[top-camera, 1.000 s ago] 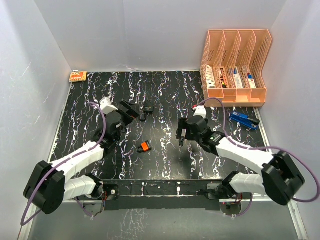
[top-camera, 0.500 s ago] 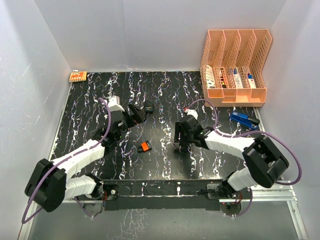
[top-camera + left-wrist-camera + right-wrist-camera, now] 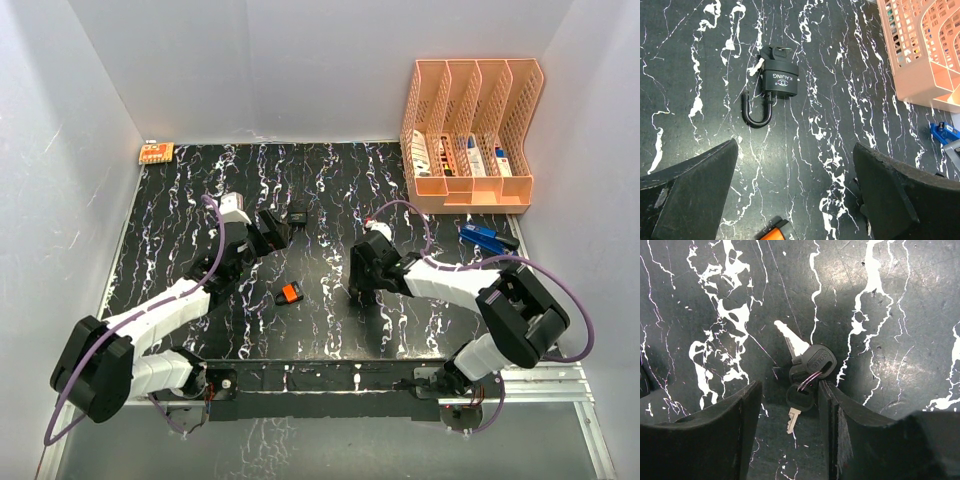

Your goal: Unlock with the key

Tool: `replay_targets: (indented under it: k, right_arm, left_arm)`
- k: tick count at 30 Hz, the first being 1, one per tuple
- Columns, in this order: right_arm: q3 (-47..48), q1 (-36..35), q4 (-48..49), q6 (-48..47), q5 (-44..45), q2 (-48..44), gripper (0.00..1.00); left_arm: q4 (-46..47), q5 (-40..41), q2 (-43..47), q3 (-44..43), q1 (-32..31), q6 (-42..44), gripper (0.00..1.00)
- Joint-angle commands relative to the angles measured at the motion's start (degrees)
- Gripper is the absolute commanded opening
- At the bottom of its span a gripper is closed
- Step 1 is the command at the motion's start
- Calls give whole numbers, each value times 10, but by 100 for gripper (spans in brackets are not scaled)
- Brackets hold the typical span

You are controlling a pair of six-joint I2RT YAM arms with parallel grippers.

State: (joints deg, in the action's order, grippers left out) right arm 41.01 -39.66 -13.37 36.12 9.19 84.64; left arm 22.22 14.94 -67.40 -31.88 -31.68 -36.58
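A black padlock (image 3: 780, 80) lies flat on the black marbled table, also in the top view (image 3: 296, 217). Its shackle (image 3: 755, 111) points toward my left gripper and sits off to one side of the body. A dark key head shows at its far end. My left gripper (image 3: 795, 150) is open and empty, hovering just short of the padlock (image 3: 272, 228). A bunch of black-headed keys (image 3: 806, 371) on a thin ring lies on the table. My right gripper (image 3: 790, 390) is open and low, with its fingers on either side of the bunch (image 3: 357, 282).
A small orange and black object (image 3: 290, 293) lies between the arms, at the bottom edge of the left wrist view (image 3: 775, 232). A peach file organizer (image 3: 470, 130) stands at the back right, with a blue tool (image 3: 487, 238) in front. An orange item (image 3: 156, 152) lies back left.
My right gripper has moved left and down so that it straddles the keys. My left gripper has moved a little right, toward the padlock.
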Motion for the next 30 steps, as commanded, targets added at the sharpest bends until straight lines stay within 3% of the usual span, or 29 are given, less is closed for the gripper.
replay_targets:
  k: [1,18,25,30]
  right_arm:
    - [23,-2,1,6,10,5,46]
    - [25,-2,-4,6,36,-7,4]
    - [27,-2,1,1,38,-20,3]
    - [28,-2,4,-2,23,-19,28]
  left_arm:
    - [0,-6,-1,-3,2,9,98]
    - [5,-11,-6,0,3,15,98]
    - [17,-38,-13,-1,3,28,98]
    - [18,-43,-16,-1,2,29,98]
